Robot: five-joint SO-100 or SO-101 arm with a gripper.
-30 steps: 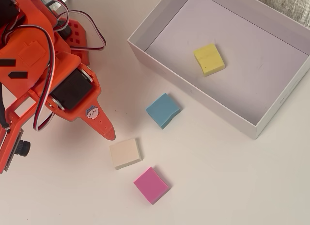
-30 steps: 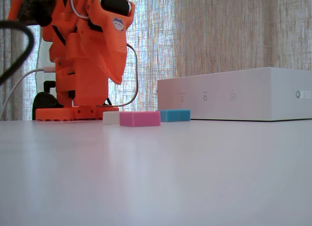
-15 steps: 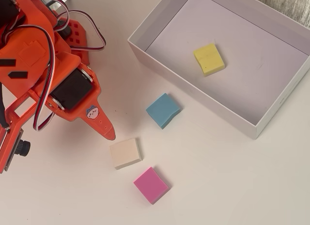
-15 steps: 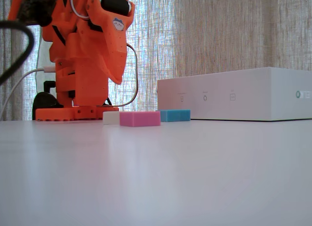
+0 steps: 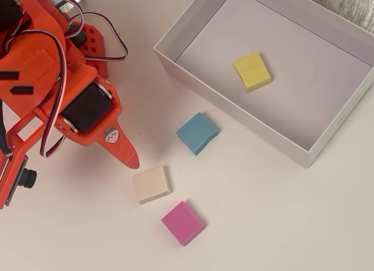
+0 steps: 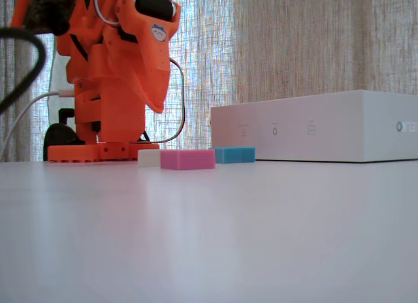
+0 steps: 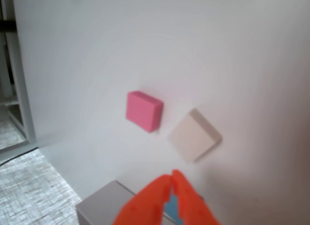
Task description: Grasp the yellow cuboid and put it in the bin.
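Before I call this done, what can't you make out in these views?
- Yellow cuboid: shows only in the overhead view; in the fixed view the wall of the bin hides it.
- Blue block: the fingers cover most of it in the wrist view.
- Cream block: the pink block partly hides it in the fixed view.

pink block [image 6: 187, 159] before white box [image 6: 326, 127]

Matt foam yellow cuboid [image 5: 252, 70], smooth cardboard bin [image 5: 196, 17].

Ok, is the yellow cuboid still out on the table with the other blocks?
No: in the overhead view the yellow cuboid lies on the floor inside the bin, while the gripper hangs empty over the table.
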